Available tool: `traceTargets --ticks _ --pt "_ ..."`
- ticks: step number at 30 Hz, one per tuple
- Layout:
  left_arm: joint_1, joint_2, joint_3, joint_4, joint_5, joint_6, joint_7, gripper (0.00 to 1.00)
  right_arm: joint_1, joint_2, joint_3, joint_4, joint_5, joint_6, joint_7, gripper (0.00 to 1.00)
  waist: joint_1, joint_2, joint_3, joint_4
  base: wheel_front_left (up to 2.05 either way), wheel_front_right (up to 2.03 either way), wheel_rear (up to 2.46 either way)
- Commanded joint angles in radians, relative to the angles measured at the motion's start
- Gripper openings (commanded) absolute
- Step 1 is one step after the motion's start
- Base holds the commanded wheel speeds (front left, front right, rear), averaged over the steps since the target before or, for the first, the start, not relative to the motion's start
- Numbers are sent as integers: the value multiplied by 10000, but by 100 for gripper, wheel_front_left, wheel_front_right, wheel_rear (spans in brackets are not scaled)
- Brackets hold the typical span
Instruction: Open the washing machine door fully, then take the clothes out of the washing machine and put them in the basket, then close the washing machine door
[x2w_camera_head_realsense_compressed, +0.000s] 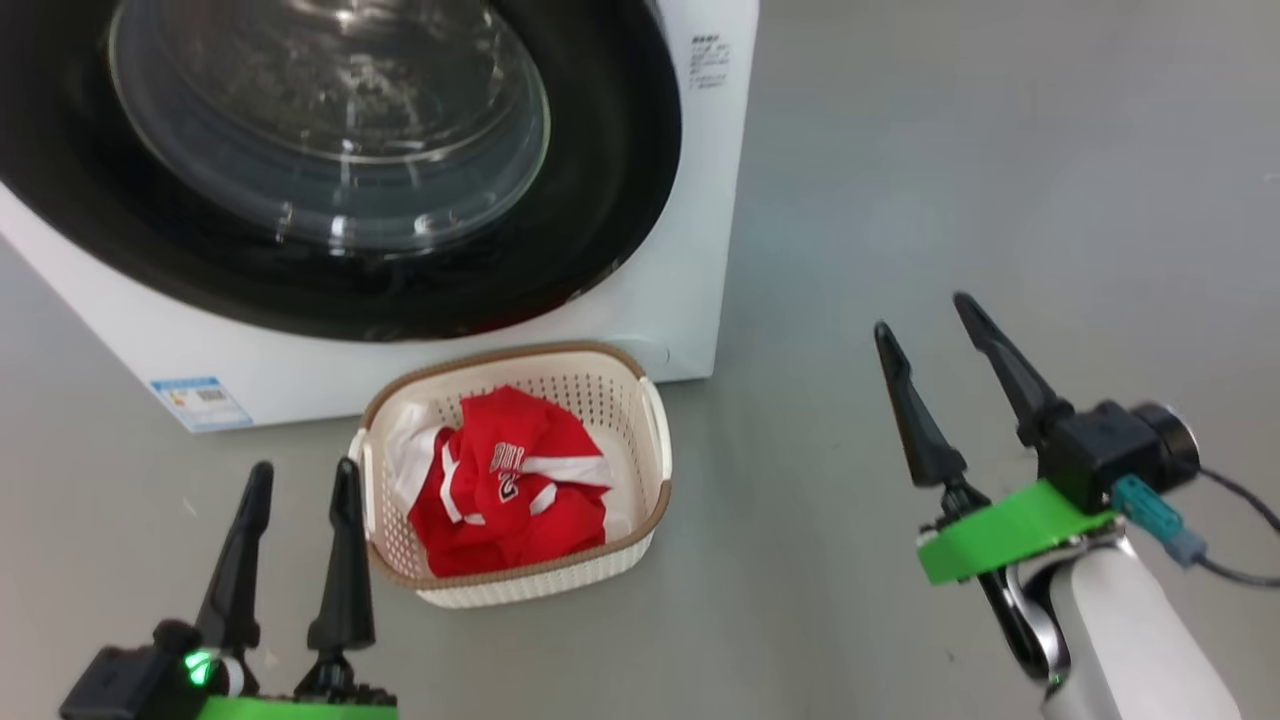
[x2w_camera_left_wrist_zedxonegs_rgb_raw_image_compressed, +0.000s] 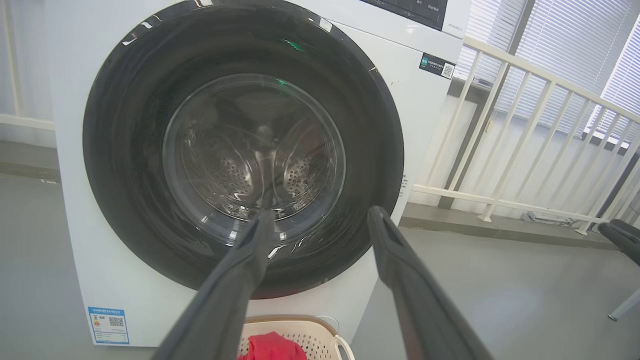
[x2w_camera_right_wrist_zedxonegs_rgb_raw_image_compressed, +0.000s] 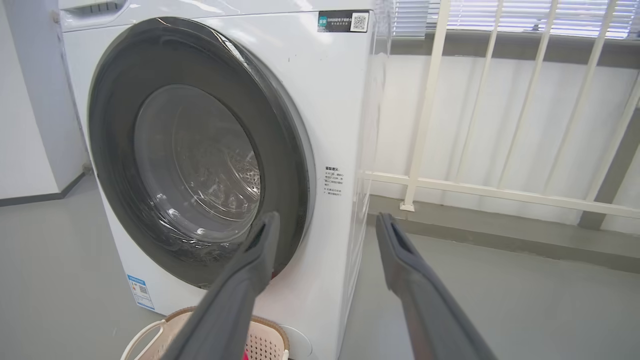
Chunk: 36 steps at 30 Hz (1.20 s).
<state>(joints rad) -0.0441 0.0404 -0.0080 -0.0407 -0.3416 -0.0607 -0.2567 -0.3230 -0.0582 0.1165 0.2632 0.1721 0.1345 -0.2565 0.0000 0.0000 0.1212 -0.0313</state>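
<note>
Door (x2w_camera_left_wrist_zedxonegs_rgb_raw_image_compressed: 125, 150) — glossy black rim, clear bulging glass, closed; left end effector (x2w_camera_head_realsense_compressed: 305, 465) and right end effector (x2w_camera_head_realsense_compressed: 922, 312) splayed wide, empty

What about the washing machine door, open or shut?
Shut. The washing machine door sits flush against the white front of the washing machine, all round.

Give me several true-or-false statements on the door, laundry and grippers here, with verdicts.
1. The round black-rimmed glass washing machine door stands open. False: it is shut against the white front-loading washing machine.
2. The red jersey with white trim lies in the cream perforated plastic basket. True.
3. The left gripper holds white cloth. False: it is open and empty.
4. The right gripper is open, holding nothing. True.
5. The basket stands on the grey floor before the machine. True.
</note>
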Motion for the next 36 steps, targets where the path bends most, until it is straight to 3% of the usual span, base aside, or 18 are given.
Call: traceTargets --ticks 1,22,35,36 --pt "176 99 464 -312 125 54 -51 100 451 79 29 -486 -164 -38 -53 100 0 0 -705 -375 0 0 0" --pt "1749 103 1089 -375 1104 -117 -51 100 3230 79 -474 -2054 89 -38 -53 100 0 0 -1772 -507 0 0 0" --pt "1783 101 1056 -248 1227 -120 -51 100 3466 80 -519 -2108 382 -38 -53 100 0 0 -1734 -392 0 0 0" --pt "2061 27 723 -20 1153 -104 0 0 3645 109 -714 -1822 232 0 0 0 0 0 -1736 -393 0 0 0"
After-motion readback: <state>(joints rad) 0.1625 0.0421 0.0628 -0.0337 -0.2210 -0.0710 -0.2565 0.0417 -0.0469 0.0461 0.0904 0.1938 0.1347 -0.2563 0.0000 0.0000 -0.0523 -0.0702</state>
